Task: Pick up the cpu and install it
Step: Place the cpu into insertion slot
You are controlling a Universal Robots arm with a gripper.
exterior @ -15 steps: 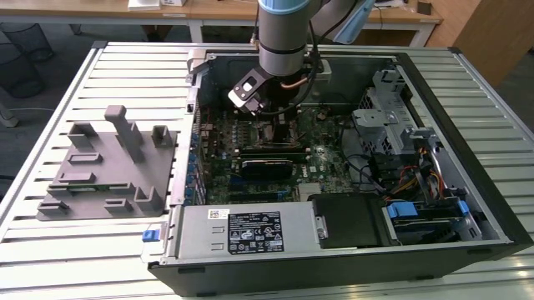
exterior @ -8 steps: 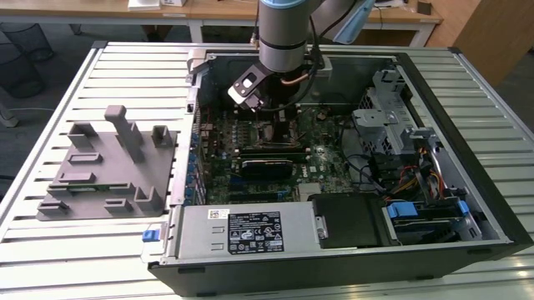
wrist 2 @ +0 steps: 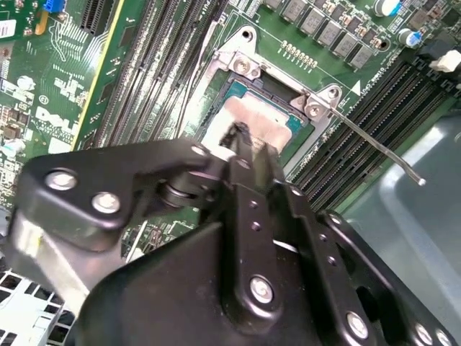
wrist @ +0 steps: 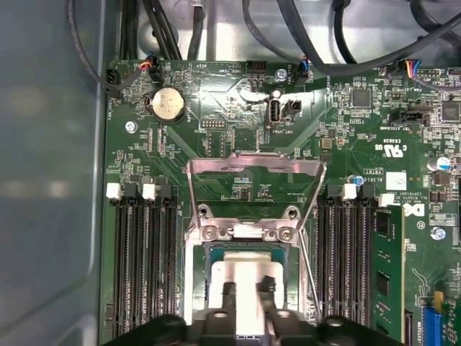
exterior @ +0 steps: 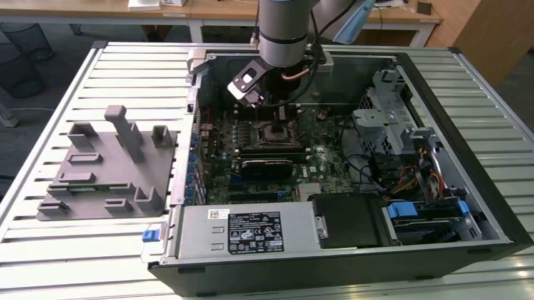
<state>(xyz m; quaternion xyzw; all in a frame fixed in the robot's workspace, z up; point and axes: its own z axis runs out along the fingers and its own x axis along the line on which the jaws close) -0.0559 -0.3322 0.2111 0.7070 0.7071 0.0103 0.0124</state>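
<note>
The cpu (wrist: pixel 245 272), a silvery square chip, lies flat inside the motherboard socket (wrist: pixel 196 288); its top also shows in the second wrist view (wrist 2: pixel 265 119). My gripper (wrist: pixel 247 290) hangs straight above it inside the open computer case (exterior: pixel 467 131), its tips at the chip's top face. The two black fingers (wrist 2: pixel 248 155) stand close together, well inside the chip's width, and grip nothing. The socket's metal load plate (wrist: pixel 252 167) is swung open and stands up beyond the chip. The thin retention lever (wrist 2: pixel 382 153) sticks out free beside the socket. In the exterior view the gripper (exterior: pixel 279 115) covers only the middle of the socket.
Memory slots (wrist: pixel 140 267) flank the socket on both sides, with a green module (wrist: pixel 389 267) in one. A grey fixture tray (exterior: pixel 104 169) lies on the slatted table at the exterior view's left. The power supply (exterior: pixel 242 228), drive cage (exterior: pixel 392 119) and cables (exterior: pixel 409 175) crowd the case.
</note>
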